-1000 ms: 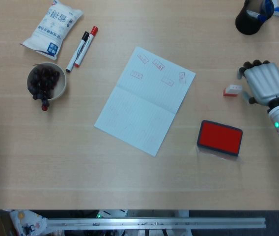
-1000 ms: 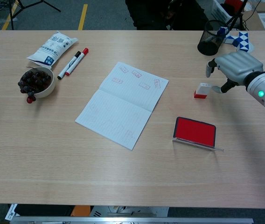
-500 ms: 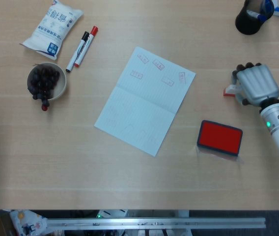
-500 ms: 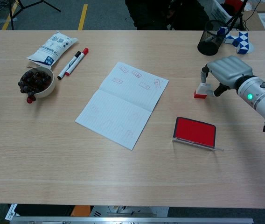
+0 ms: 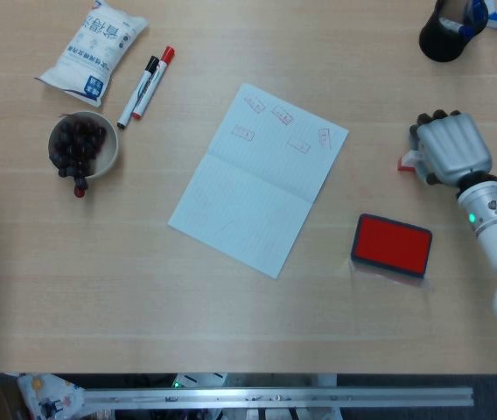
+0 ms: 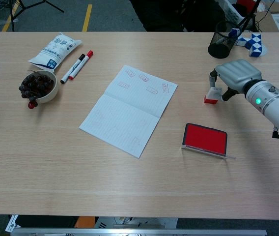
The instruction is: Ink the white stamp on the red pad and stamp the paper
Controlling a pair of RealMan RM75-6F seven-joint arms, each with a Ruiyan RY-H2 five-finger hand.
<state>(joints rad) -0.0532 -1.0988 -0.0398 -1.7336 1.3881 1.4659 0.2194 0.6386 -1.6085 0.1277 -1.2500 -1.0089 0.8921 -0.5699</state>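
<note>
We see the right hand curled over the white stamp, fingers down on either side of it; it seems to grip the stamp, though contact is partly hidden. The stamp stands on the table beyond the red ink pad, right of the paper. Our left hand is out of sight.

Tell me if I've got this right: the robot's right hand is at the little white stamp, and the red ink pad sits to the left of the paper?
Not quite. The right hand is indeed at the white stamp, but the red ink pad lies to the right of the paper, not the left, nearer the table's front edge than the stamp. The head view shows this plainly.
</note>
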